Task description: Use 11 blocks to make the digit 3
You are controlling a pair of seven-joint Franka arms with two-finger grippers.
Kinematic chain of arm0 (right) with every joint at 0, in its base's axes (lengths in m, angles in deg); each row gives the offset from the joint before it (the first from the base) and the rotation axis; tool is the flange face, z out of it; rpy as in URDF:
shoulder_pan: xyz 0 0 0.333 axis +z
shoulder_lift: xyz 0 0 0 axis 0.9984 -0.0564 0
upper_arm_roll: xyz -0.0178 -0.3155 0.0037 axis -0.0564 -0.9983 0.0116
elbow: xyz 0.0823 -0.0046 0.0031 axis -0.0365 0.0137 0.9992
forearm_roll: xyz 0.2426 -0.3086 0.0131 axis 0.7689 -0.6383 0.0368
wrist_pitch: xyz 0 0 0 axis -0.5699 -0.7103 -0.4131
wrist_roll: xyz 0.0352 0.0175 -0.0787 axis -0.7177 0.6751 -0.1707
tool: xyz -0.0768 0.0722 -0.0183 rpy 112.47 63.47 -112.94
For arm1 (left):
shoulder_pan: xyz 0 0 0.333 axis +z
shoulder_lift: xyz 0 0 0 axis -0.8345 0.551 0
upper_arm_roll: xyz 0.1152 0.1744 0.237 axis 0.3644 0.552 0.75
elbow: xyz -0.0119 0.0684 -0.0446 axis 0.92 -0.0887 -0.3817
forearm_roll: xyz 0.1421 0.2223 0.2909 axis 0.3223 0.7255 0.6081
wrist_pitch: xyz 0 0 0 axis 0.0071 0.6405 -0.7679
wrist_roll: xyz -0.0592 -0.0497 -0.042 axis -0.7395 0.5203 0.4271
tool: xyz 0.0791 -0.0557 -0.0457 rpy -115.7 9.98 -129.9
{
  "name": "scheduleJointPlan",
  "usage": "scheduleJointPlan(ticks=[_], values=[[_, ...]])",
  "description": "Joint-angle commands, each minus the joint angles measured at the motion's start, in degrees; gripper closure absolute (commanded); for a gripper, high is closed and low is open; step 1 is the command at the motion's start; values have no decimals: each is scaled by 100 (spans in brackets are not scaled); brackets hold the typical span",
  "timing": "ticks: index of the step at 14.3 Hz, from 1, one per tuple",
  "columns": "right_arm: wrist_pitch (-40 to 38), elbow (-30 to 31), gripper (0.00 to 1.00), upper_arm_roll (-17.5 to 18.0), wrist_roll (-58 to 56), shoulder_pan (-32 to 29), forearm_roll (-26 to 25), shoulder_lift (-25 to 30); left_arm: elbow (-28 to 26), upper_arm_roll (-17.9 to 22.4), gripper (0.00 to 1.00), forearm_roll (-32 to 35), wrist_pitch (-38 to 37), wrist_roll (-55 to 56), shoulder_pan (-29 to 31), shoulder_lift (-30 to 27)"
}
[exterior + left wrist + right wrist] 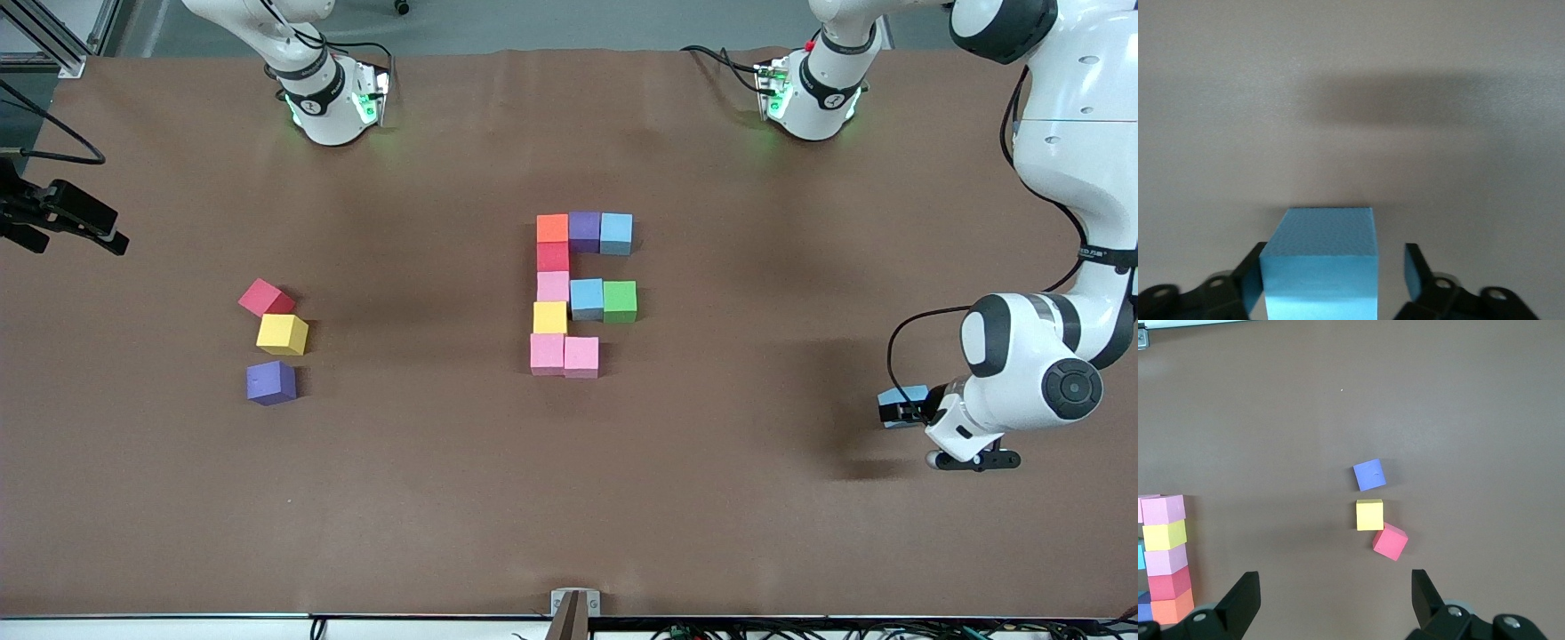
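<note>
Ten cubes sit mid-bench as an unfinished blocky figure point(580, 293), all touching. Farthest row from the front camera: orange cube point(552, 228), purple cube point(584, 230), blue cube point(616, 233). A column runs toward the camera from the orange one: red cube point(552, 257), pink cube point(553, 286), yellow cube point(549, 317), then a second pink cube point(547, 352). The middle bar off the first pink one is a second blue cube point(587, 298) plus a green cube point(620, 300). The nearest bar has only one more pink cube point(581, 356) beside the corner pink. Left hand point(925, 416) is low at the left arm's end of the bench, fingers point(1248, 283) straddling a third blue cube point(1321, 263); one finger looks to be against it, a gap shows at the other side, so not yet clamped. Right hand point(1331, 597) is open, holding nothing, above the bench; that arm waits. Three loose cubes lie toward the right arm's end: a second red point(265, 298) touching a second yellow point(282, 334), a second purple point(271, 382) just beside, nearer the camera.
</note>
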Motion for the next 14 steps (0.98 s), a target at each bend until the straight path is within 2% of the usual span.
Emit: scheduleJointPlan(ticks=[1, 3, 4, 7, 11, 14], values=[[11, -1, 0, 69, -72, -84, -45, 42, -22, 0, 54, 13, 53, 701, -251, -21], [11, -9, 0, 69, -81, -84, -45, 50, 4, -9, 70, 13, 44, 1668, -619, -65], [11, -9, 0, 69, -72, -84, -45, 50, 13, -18, 75, 13, 44, 2203, -821, -83], [11, -1, 0, 69, -72, -84, -45, 42, 197, -26, 76, -83, -8, 3400, -1428, -101], [11, -9, 0, 69, -72, -84, -45, 50, 487, -44, 76, -899, -9, 5123, -2087, -92], [11, -9, 0, 69, -81, -92, -45, 42, 549, 0, 80, -1095, 52, 7132, -2588, -31]])
